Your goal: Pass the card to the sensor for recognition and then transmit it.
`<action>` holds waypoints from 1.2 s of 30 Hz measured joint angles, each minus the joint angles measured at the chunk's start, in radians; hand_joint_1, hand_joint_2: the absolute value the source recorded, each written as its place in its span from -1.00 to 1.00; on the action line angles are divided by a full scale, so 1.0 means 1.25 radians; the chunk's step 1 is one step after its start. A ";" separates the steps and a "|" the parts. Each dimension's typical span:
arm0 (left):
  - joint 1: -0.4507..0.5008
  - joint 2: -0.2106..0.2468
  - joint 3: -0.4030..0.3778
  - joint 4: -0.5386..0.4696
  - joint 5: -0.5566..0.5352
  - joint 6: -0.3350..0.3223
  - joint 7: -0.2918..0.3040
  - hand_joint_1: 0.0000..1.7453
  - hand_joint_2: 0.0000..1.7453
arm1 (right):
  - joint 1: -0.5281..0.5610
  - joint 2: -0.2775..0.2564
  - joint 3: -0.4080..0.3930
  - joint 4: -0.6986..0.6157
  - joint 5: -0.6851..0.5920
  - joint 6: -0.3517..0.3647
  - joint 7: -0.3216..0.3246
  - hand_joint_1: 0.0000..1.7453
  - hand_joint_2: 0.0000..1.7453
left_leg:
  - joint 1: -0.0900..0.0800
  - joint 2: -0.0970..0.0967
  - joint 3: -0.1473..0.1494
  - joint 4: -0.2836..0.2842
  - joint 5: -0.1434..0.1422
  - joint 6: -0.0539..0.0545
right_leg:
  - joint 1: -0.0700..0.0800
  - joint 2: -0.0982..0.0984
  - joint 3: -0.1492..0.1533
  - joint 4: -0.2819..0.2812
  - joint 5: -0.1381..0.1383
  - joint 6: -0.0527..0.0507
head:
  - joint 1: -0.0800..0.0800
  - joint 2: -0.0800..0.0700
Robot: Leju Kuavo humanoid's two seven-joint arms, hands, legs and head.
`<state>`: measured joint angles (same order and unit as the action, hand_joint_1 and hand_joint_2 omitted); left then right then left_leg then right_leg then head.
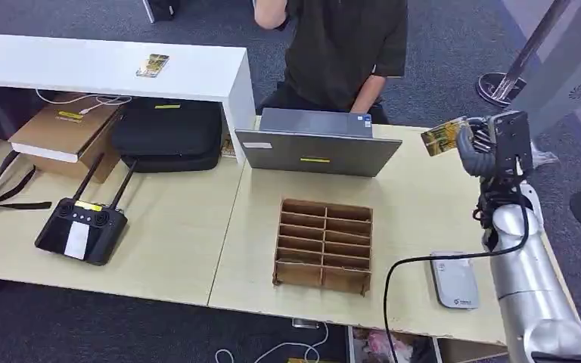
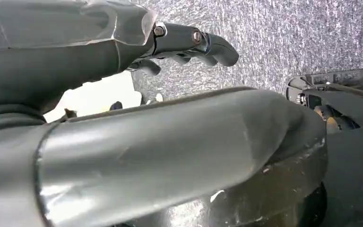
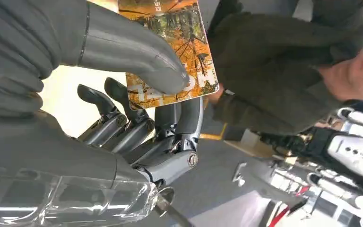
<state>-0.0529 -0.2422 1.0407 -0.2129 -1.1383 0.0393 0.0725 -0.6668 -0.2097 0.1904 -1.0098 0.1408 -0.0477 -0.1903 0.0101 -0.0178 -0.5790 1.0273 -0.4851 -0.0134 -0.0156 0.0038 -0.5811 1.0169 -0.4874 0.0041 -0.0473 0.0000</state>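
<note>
My right hand [image 1: 488, 144] is raised over the table's far right side and pinches a card [image 1: 442, 138] printed with orange autumn leaves. In the right wrist view the thumb [image 3: 137, 52] presses the card [image 3: 189, 52] against the fingers [image 3: 179, 118]. The white card sensor [image 1: 454, 278] lies flat on the table near the front right edge, below my right forearm, with a black cable running past it. My left hand [image 2: 189, 45] hangs over grey carpet with its fingers open and nothing in them.
A person in a dark shirt [image 1: 348, 45] sits behind a grey laptop [image 1: 318, 147] across the table. A wooden divider box [image 1: 324, 246] stands mid-table. A black controller [image 1: 82, 227], a black bag [image 1: 168, 136] and a cardboard box [image 1: 64, 132] are at left. Another card [image 1: 153, 65] lies on the white shelf.
</note>
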 joint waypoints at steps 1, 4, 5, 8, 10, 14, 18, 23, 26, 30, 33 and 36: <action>0.001 0.000 0.003 0.000 0.002 0.001 -0.001 -1.00 -1.00 | 0.013 -0.008 -0.006 -0.002 0.000 0.000 -0.001 1.00 1.00 | 0.000 0.000 0.000 0.000 0.000 0.000 | 0.000 0.000 0.000 0.000 0.000 0.000 | 0.000 0.000; 0.003 0.000 0.009 0.001 0.005 0.002 -0.006 -1.00 -1.00 | 0.057 -0.024 -0.028 -0.021 0.000 -0.001 0.000 1.00 1.00 | 0.000 0.000 0.000 0.000 -0.001 0.001 | 0.000 0.000 0.000 0.000 0.000 0.000 | 0.000 0.000; 0.004 0.000 0.010 0.001 0.005 0.002 -0.006 -1.00 -1.00 | 0.075 -0.026 -0.036 -0.032 0.002 -0.002 0.005 1.00 1.00 | 0.000 0.000 0.000 0.000 -0.001 0.001 | 0.000 0.000 0.000 0.000 0.000 0.000 | 0.000 0.000; 0.008 0.000 0.010 0.002 0.003 0.002 -0.006 -1.00 -1.00 | 0.131 -0.032 -0.062 -0.071 0.016 -0.005 0.021 1.00 1.00 | 0.000 0.000 0.000 0.000 -0.001 0.001 | 0.000 0.000 0.000 0.000 0.000 0.000 | 0.000 0.000; 0.009 0.000 0.010 0.002 -0.002 0.002 -0.006 -1.00 -1.00 | 0.171 -0.035 -0.084 -0.103 0.026 -0.005 0.031 1.00 1.00 | 0.000 0.000 0.000 0.000 -0.001 0.001 | 0.000 0.000 0.000 0.000 0.000 0.000 | 0.000 0.000; 0.011 0.001 0.010 0.002 -0.010 0.002 -0.006 -1.00 -1.00 | 0.260 -0.036 -0.132 -0.174 0.045 0.001 0.046 1.00 1.00 | 0.000 0.000 0.000 0.000 -0.001 0.001 | 0.000 0.000 0.000 0.000 0.000 0.000 | 0.000 0.000; 0.012 0.002 0.010 0.002 -0.012 0.001 -0.006 -1.00 -1.00 | 0.328 -0.036 -0.172 -0.226 0.056 0.014 0.051 1.00 1.00 | 0.000 0.000 0.000 0.000 -0.001 0.001 | 0.000 0.000 0.000 0.000 0.000 0.000 | 0.000 0.000; 0.013 0.002 0.010 0.002 -0.011 0.000 -0.006 -1.00 -1.00 | 0.363 -0.034 -0.194 -0.255 0.068 0.027 0.056 1.00 1.00 | 0.000 0.001 0.000 0.000 -0.001 0.001 | 0.000 0.000 0.000 0.000 0.000 0.000 | 0.000 0.000; 0.013 0.002 0.010 0.002 -0.012 0.000 -0.006 -1.00 -1.00 | 0.368 -0.030 -0.200 -0.259 0.082 0.035 0.058 1.00 1.00 | 0.000 0.001 0.000 0.000 -0.001 0.001 | 0.000 0.000 0.000 0.000 0.000 0.000 | 0.000 0.000; 0.012 0.002 0.009 0.002 -0.015 0.001 -0.006 -1.00 -1.00 | 0.368 -0.022 -0.204 -0.259 0.108 0.043 0.058 1.00 1.00 | 0.000 0.001 0.000 0.000 -0.001 0.001 | 0.000 0.000 0.000 0.000 0.000 0.000 | 0.000 0.000; 0.012 0.002 0.009 0.002 -0.018 0.002 -0.008 -1.00 -1.00 | 0.367 -0.012 -0.204 -0.256 0.134 0.041 0.059 1.00 1.00 | 0.000 0.001 0.000 0.000 -0.001 0.001 | 0.000 0.000 0.000 0.000 0.000 0.000 | 0.000 0.000; 0.012 0.002 0.008 0.002 -0.025 0.002 -0.011 -1.00 -1.00 | 0.365 0.001 -0.204 -0.246 0.149 0.041 0.060 1.00 1.00 | 0.000 0.001 0.000 0.000 -0.001 0.001 | 0.000 0.000 0.000 0.000 0.000 0.000 | 0.000 0.000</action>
<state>-0.0381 -0.2396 1.0510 -0.2110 -1.1692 0.0416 0.0587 -0.2105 -0.2090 -0.0641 -1.3176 0.3269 0.0034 -0.1148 0.0102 -0.0167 -0.5794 1.0270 -0.4862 -0.0121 -0.0155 0.0043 -0.5811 1.0171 -0.4877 0.0041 -0.0473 0.0000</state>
